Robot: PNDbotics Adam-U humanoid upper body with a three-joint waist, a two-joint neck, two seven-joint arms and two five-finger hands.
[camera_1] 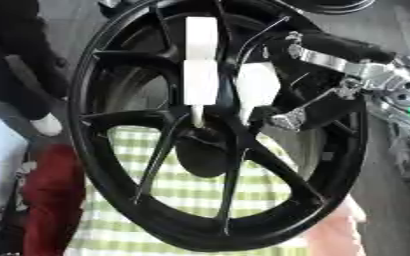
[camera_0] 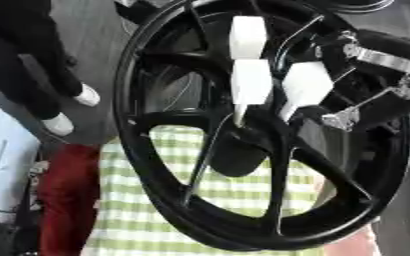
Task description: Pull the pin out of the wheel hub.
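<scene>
The right hand (camera_0: pixel 283 82) reaches in from the upper right, its black and silver fingers (camera_0: pixel 250 82) beside the nearer white pin, to the right of the wheel hub (camera_0: pixel 235 150) centre.

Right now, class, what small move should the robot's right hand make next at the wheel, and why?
Probably bring the right hand onto the nearer white pin, ready to draw it from the wheel hub. The hand sits beside that pin among the spokes, and the pin's thin tip points into the hub. Whether it already grips is unclear.
</scene>
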